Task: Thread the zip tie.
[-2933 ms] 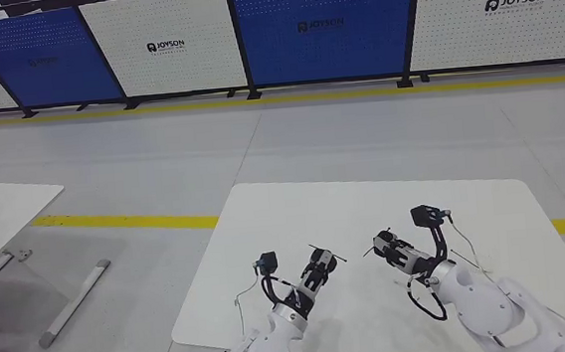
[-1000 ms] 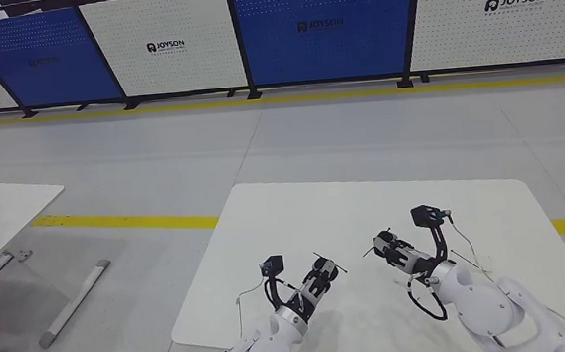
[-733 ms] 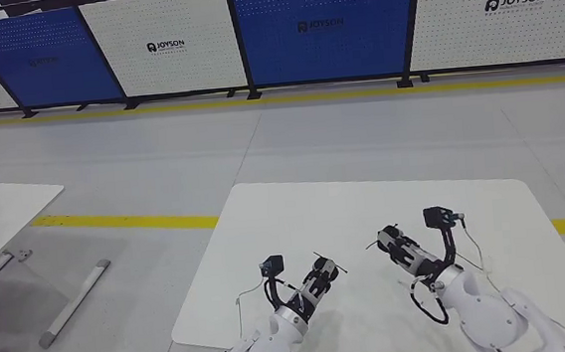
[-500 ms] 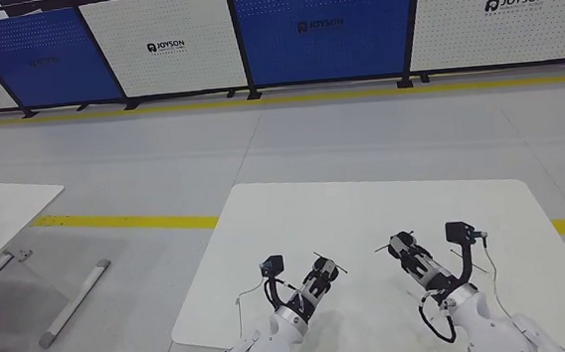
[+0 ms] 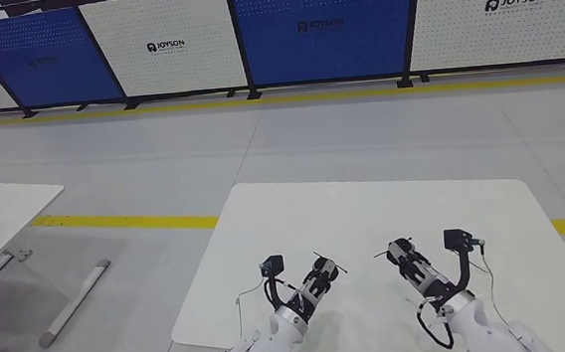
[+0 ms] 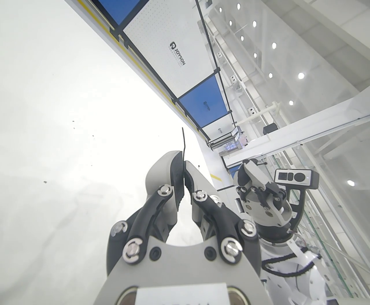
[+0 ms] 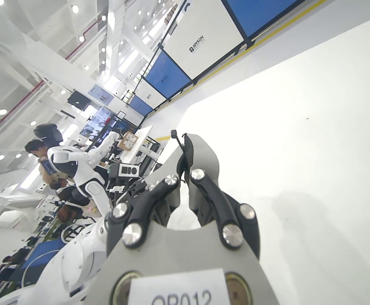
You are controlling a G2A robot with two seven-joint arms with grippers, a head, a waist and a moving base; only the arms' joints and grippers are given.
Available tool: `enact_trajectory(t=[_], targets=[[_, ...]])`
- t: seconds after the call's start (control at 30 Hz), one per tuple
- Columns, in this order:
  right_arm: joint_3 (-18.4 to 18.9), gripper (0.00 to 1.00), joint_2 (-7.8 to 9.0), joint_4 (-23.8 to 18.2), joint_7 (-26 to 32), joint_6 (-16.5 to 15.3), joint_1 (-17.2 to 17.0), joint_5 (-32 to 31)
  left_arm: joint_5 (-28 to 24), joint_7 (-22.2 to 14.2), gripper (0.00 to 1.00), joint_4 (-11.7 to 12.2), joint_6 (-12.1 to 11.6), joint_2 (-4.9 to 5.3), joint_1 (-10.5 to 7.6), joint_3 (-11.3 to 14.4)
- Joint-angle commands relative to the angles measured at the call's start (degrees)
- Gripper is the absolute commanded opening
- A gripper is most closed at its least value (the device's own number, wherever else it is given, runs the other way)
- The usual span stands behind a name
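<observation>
Top: left gripper [image 5: 323,267] and right gripper [image 5: 396,249] sit low over the near part of the white worktop [image 5: 365,204]. Tips angle toward each other, near but apart. A thin black strip [image 5: 327,256] crosses the left tip. The zip tie [image 5: 379,254] pokes out of the right tip toward the left arm. There's a gap between the two pieces, no contact.

Left wrist: left gripper [image 6: 183,161] is clenched, pads pinching the black strip [image 6: 183,141]. The strip sticks straight out past the fingertips, free end in the air above the worktop [image 6: 57,101]. Right gripper [image 6: 249,169] is farther off to the side, seen from the front.

Right wrist: right gripper [image 7: 185,146] is clamped on the zip tie [image 7: 177,140]. A short length protrudes, square head at the free end, angled off to one side of the tip. Worktop [image 7: 289,115] lies beyond. Strip and tie are two separate parts.
</observation>
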Motion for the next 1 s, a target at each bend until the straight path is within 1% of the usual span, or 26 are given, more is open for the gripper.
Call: enact_trajectory(t=[0.0,0.17,0.23,0.57,0.67,0.8,0.83,0.93,0.97], targets=[[-0.32,0.0,-0.3,0.64,-3.32,-1.77,-1.01,-0.62,0.0,0.0,0.0,0.0,0.0,0.0,0.0,0.0],[-1.14,0.0,-1.14,1.2,-12.43,-6.37,-4.62,-2.12,0.0,0.0,0.0,0.0,0.0,0.0,0.0,0.0],[-1.23,0.0,-1.32,1.41,-13.94,-6.54,-5.54,-2.58,0.0,0.0,0.0,0.0,0.0,0.0,0.0,0.0],[-1.2,0.0,-1.33,1.42,-13.92,-6.5,-5.56,-2.68,0.0,0.0,0.0,0.0,0.0,0.0,0.0,0.0],[-1.12,0.0,-1.63,1.01,-15.99,-6.09,-6.28,-5.09,0.0,0.0,0.0,0.0,0.0,0.0,0.0,0.0],[-0.83,0.0,-1.77,1.83,-16.41,-8.74,-7.63,-7.38,0.0,0.0,0.0,0.0,0.0,0.0,0.0,0.0],[-0.63,0.0,-1.78,2.15,-16.08,-9.96,-8.04,-7.37,0.0,0.0,0.0,0.0,0.0,0.0,0.0,0.0],[0.24,0.0,-1.8,2.8,-14.14,-12.26,-8.92,-4.65,0.0,0.0,0.0,0.0,0.0,0.0,0.0,0.0],[0.51,0.0,-1.81,2.96,-11.99,-12.56,-9.24,-2.44,0.0,0.0,0.0,0.0,0.0,0.0,0.0,0.0]])
